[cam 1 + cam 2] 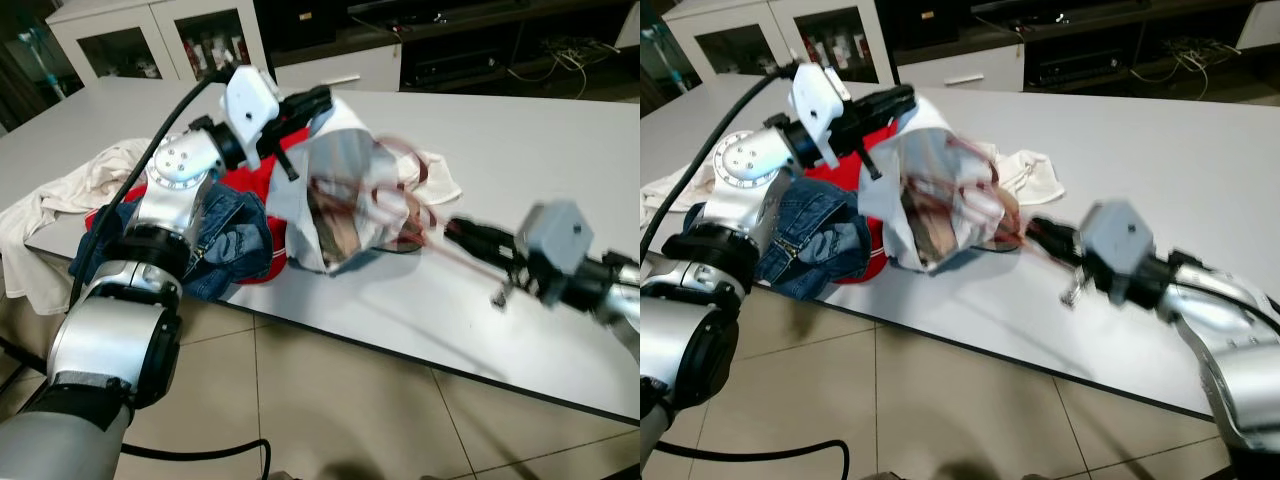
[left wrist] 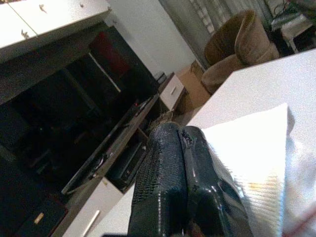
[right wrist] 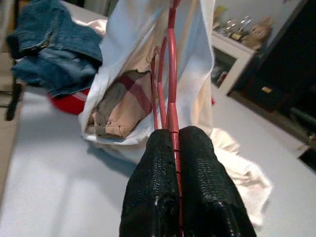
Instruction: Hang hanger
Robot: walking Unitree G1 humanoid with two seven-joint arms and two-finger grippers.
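Note:
A white garment [image 1: 340,190] with a checked lining hangs lifted above the white table [image 1: 520,130]. My left gripper [image 1: 305,100] is shut on its top edge, and in the left wrist view the left gripper [image 2: 180,133] pinches the white garment [image 2: 252,158]. A thin red hanger [image 3: 170,74] runs from my right gripper [image 3: 174,136] up into the garment's opening. That right gripper [image 1: 462,232] is shut on the hanger's near end, to the right of the garment. The red hanger [image 1: 400,200] looks blurred in the eye views.
Blue jeans [image 1: 230,235], a red garment [image 1: 255,180] and a beige cloth [image 1: 70,195] lie heaped at the table's left. A white cloth [image 1: 440,175] lies behind the lifted garment. White cabinets [image 1: 150,35] stand beyond. Tiled floor [image 1: 330,400] lies below the table's front edge.

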